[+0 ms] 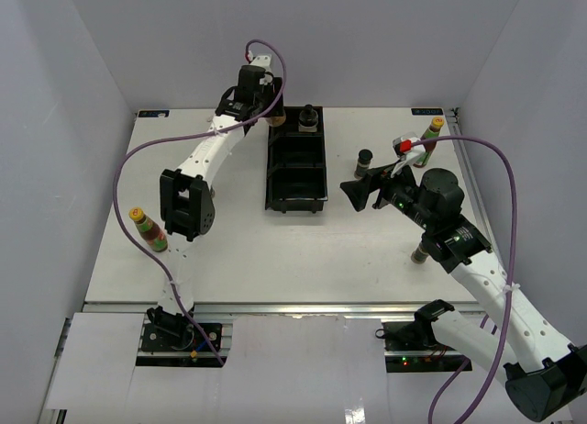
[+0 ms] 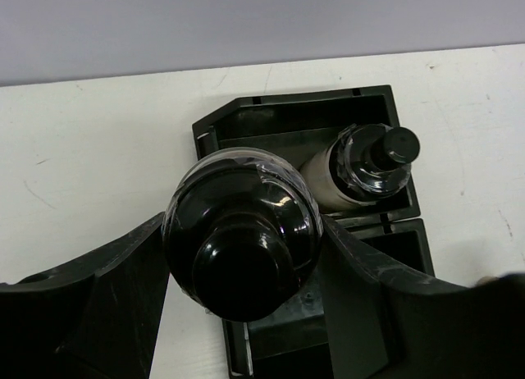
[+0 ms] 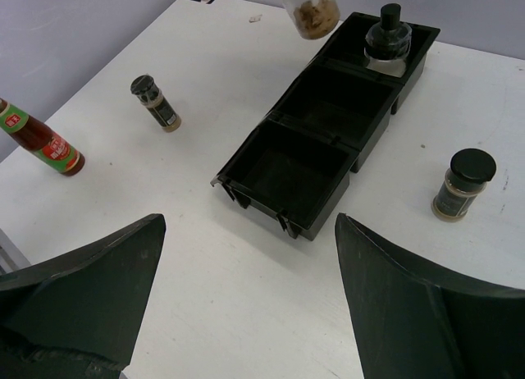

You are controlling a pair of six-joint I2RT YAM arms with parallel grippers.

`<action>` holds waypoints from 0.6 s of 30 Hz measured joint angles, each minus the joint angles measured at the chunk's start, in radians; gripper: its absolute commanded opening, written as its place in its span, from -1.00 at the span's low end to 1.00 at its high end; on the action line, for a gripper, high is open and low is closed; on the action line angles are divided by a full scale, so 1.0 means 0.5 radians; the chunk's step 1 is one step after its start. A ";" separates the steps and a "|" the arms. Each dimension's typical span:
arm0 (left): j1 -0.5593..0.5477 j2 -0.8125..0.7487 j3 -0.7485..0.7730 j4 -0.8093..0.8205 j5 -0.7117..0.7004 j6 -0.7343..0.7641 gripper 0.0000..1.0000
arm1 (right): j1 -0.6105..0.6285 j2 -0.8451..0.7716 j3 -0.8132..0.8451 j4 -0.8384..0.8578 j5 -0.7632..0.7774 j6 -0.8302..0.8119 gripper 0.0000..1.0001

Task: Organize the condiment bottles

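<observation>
Condiment bottles (image 1: 148, 228) stand loose about the counter (image 1: 238, 250). By its far edge the left tool (image 2: 242, 301) grips one black-capped jar (image 2: 240, 231) above the tray (image 1: 296, 206), apparently to seat it beside the stowed jar (image 1: 309, 117). Right tool (image 1: 356, 192) gapes wide, empty.

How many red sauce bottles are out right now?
2: one sauce bottle far left, nearer the front; the other at the far right corner. More could be hidden from view.

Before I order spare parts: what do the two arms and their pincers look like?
The left arm and right arm have white links, black joint housings and a looping purple cable each. The left pincer and right pincer have broad black fingers.
</observation>
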 measured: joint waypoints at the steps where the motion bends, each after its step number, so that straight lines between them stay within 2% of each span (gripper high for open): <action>1: 0.000 0.013 -0.001 0.019 0.000 0.000 -1.00 | 0.000 -0.003 0.000 0.000 0.002 -0.001 0.81; 18: -0.027 0.268 0.011 0.224 0.054 0.001 -1.00 | 0.000 -0.010 0.000 0.004 0.025 -0.005 0.80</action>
